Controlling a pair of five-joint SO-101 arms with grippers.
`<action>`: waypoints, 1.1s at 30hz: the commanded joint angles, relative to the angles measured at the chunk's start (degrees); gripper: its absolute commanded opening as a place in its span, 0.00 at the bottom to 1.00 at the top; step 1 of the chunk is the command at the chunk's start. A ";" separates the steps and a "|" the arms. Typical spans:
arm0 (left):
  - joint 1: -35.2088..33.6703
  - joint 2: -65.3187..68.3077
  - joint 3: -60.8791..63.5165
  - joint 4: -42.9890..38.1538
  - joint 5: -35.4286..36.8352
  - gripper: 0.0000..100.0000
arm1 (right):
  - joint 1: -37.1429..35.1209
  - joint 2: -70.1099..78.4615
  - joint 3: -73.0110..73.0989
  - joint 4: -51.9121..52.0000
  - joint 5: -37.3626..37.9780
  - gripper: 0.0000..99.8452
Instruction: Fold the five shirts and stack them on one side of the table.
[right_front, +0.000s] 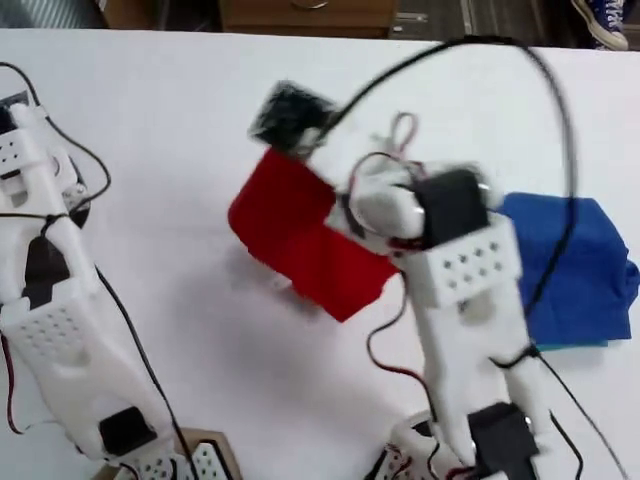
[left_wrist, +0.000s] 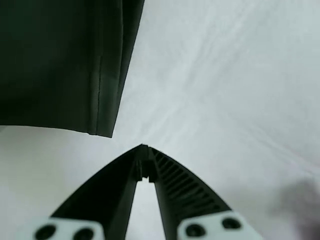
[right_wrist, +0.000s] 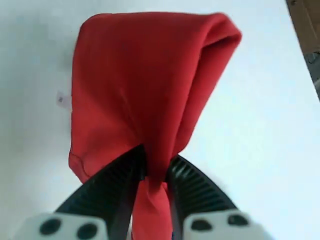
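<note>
My right gripper (right_wrist: 155, 161) is shut on a bunched part of the red shirt (right_wrist: 145, 85), which hangs from it in a loose fold. From above, the red shirt (right_front: 295, 235) is held up over the table's middle, with the right gripper (right_front: 290, 118) at its right side. A folded blue shirt (right_front: 570, 265) rests at the right side, with a teal edge (right_front: 570, 346) showing under it. My left gripper (left_wrist: 144, 151) is shut on nothing, just above the white table, close to the corner of a dark shirt (left_wrist: 60, 65). The left arm (right_front: 50, 300) stands at the table's left edge.
The white table (right_front: 180, 130) stretches between the two arms. A black cable (right_front: 540, 70) loops over the right arm, and red wires (right_front: 385, 345) hang beside it. Wooden furniture (right_front: 300, 15) stands beyond the far edge.
</note>
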 joint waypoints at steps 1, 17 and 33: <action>1.93 -0.79 -2.59 1.05 -0.09 0.02 | 5.85 -6.11 -0.35 0.22 -1.05 0.02; 4.13 -0.79 -2.24 1.14 -0.09 0.02 | 5.67 -13.14 10.90 -0.40 -1.05 0.02; 7.56 -0.44 -2.59 0.88 -0.09 0.02 | 31.78 -23.43 11.25 -0.22 -0.70 0.02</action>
